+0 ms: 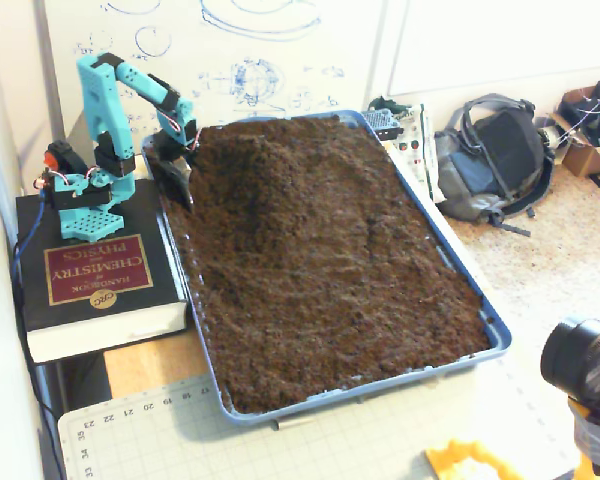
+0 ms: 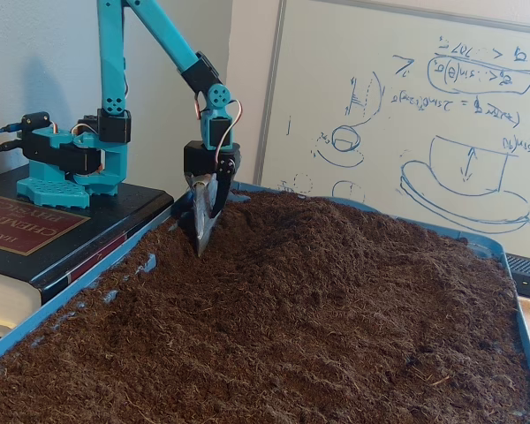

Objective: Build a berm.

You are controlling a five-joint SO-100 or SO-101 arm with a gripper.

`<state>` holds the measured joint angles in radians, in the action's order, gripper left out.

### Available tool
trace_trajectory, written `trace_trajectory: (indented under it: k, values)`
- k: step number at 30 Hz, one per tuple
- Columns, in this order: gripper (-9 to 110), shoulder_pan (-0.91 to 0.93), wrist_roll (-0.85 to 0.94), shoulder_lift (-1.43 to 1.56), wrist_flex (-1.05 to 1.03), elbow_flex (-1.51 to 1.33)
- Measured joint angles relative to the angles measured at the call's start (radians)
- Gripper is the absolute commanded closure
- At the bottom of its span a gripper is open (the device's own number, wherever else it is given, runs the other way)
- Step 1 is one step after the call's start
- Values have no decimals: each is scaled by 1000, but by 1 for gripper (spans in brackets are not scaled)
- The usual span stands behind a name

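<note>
there gripper (image 2: 200,243) tip touches berm (image 2: 336,256) edge

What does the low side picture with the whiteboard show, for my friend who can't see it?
A teal robot arm reaches down and pokes its dark gripper tip into brown soil filling a blue tray. The soil rises into a rounded hump, the berm, just beside the gripper. The arm stands on a thick book, with a scribbled whiteboard behind.
</note>
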<state>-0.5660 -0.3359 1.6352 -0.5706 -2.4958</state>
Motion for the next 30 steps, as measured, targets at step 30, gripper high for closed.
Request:
trace_trajectory:
  k: [30]
  values:
    - [101,258,0,150,32,261]
